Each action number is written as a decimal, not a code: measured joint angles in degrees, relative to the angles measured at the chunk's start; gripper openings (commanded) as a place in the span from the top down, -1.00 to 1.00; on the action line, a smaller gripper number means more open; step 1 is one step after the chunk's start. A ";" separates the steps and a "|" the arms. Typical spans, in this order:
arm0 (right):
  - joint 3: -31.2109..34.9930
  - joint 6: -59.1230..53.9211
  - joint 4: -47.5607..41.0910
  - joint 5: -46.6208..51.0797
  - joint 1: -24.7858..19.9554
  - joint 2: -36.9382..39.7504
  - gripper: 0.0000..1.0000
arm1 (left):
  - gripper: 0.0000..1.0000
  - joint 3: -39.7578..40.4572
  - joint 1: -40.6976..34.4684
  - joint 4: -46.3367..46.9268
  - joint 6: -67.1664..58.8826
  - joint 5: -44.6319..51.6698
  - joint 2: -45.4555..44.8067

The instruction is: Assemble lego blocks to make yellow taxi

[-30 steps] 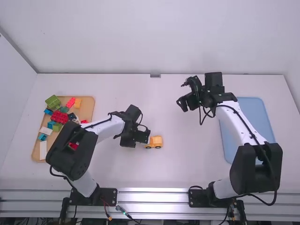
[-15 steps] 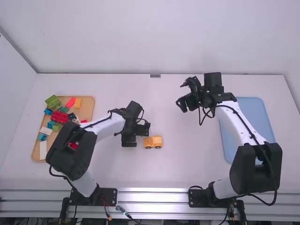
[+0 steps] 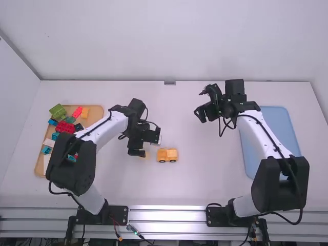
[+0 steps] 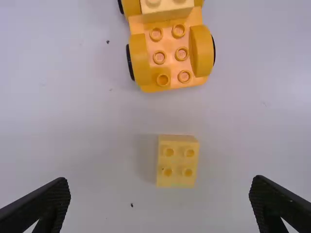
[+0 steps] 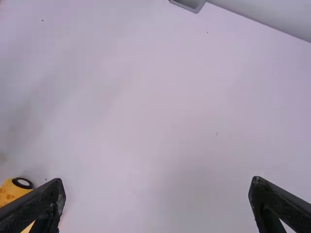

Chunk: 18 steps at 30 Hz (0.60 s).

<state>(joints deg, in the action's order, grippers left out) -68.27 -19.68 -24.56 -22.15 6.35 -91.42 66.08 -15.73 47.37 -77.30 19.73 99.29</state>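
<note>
1. My left pincer point(image 4: 161, 181), spread wide and empty, hangs over a loose yellow block point(image 4: 177, 161), presumably to straddle it.
2. The part-built yellow taxi point(image 3: 167, 155) stands just below the high view's centre, likely placed to receive it.
3. My right pincer point(image 5: 158, 180), wide open, empty, apparently leaves working room.

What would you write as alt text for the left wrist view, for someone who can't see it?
The open left gripper hangs above a small pale-yellow four-stud block on the white table. Nearby stands an orange-yellow wheeled base with a paler block on top.
</note>
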 measured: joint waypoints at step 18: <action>14.19 -26.99 13.99 -22.36 3.80 0.00 -0.98 | -0.98 -22.25 13.90 -26.97 -12.33 28.33 -0.52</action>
<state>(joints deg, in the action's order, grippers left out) -54.08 -46.68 -10.57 -44.51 10.15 -91.42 43.83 -1.83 20.40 -89.62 48.05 98.76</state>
